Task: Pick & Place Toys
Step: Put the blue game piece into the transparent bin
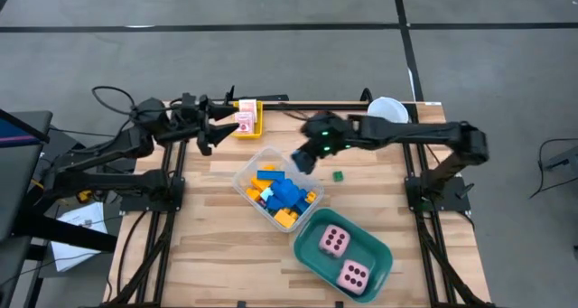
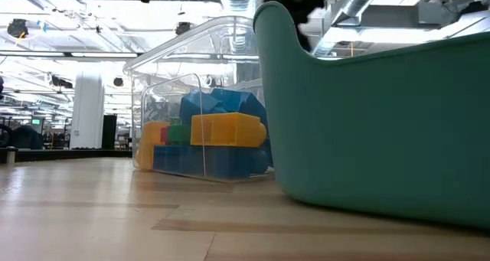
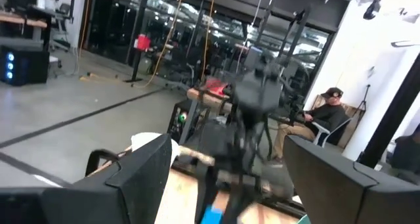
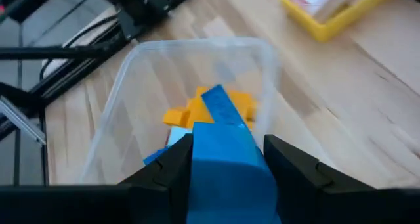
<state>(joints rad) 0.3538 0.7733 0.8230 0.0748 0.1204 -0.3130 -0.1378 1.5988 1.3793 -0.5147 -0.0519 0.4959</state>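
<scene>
- The right gripper (image 1: 304, 157) hangs over the far rim of the clear plastic box (image 1: 242, 183) in the middle of the table (image 1: 199, 254); its two dark fingers (image 4: 172, 168) are clamped on a long blue brick (image 4: 230, 152), which juts out over the box's open top.
- Inside the clear box lies a heap of bricks (image 1: 278, 197), mostly blue, with yellow and orange ones among them; from table height a yellow brick (image 2: 226, 129) presses against the near wall with blue ones under and behind it.
- One small green brick (image 1: 338, 175) sits alone on the wood, just right of the box.
- The teal tub (image 1: 312, 249) stands beside the box at the near edge, with two pink dotted dice (image 1: 335, 241) in it.
- The left gripper (image 1: 207, 126) hovers at the far left, next to the yellow tray (image 1: 257, 123) holding pink-white cards (image 1: 244, 120); its fingers (image 3: 141, 178) stand apart with nothing between them.
- A white cup (image 1: 387, 108) rests at the far right edge.
- A person sits on a chair (image 3: 326, 112) in the room beyond.
</scene>
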